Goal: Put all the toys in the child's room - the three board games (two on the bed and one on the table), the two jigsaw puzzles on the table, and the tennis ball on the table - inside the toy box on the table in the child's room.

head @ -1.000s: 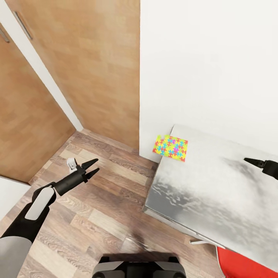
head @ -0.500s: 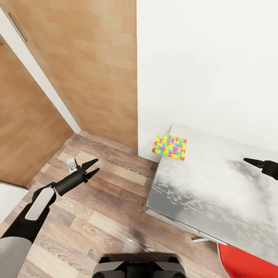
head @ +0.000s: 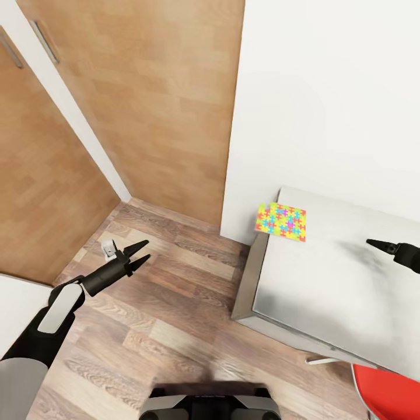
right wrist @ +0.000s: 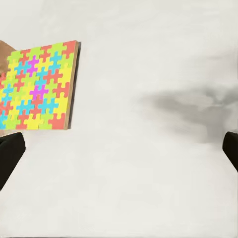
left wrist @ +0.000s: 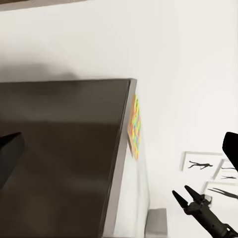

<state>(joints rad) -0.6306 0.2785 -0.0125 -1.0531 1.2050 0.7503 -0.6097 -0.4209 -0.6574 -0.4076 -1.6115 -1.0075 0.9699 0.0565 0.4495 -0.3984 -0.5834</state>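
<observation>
One jigsaw puzzle (head: 281, 221) lies flat at the far left corner of the pale marbled table (head: 326, 291), its edge slightly over the rim. It shows again in the right wrist view (right wrist: 37, 87) and edge-on in the left wrist view (left wrist: 134, 126). My right gripper (head: 371, 241) hovers low over the tabletop to the right of the puzzle, open and holding nothing; its fingertips (right wrist: 10, 148) stand wide apart. My left gripper (head: 147, 248) hangs open over the wood floor, left of the table, empty.
Wooden cupboard doors (head: 146, 105) and a white wall (head: 326, 87) close off the far side. A red chair seat (head: 388, 391) sits under the table's near right edge. A small white part is mounted on my left gripper. Silhouette posters (left wrist: 201, 163) hang on the wall.
The whole view has shifted, so the table and puzzle now sit further right in the picture. Both arms keep the same pose and both grippers stay open.
</observation>
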